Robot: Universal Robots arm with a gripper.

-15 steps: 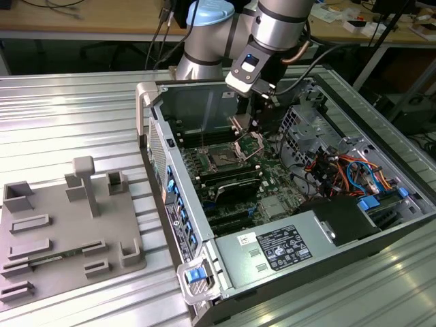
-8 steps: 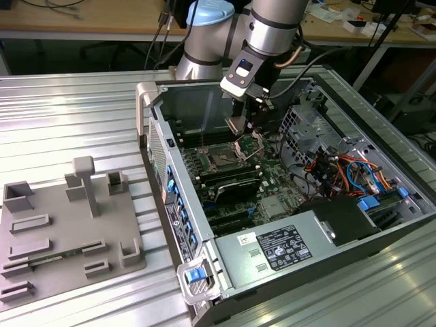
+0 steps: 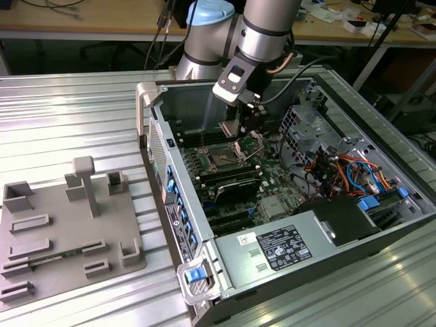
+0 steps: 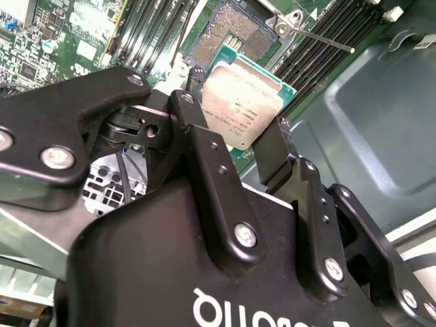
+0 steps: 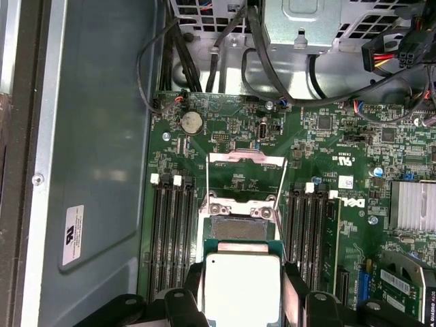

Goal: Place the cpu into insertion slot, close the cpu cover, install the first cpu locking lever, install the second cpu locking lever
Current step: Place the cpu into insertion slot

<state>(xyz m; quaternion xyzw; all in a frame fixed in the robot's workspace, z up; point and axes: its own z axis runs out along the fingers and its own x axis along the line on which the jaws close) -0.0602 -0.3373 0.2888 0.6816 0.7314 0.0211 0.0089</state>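
Cpu (image 4: 245,102) clamped between gripper (image 4: 234,119) fingers above insertion slot (image 4: 228,30). In the first wrist view, cpu cover (image 5: 245,158) is seen raised. In the exterior view, the circuit board (image 3: 272,184) is seen inside the open computer case (image 3: 191,102).

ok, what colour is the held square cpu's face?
Silvery-tan metal cpu, green rim; best in the second wrist view.
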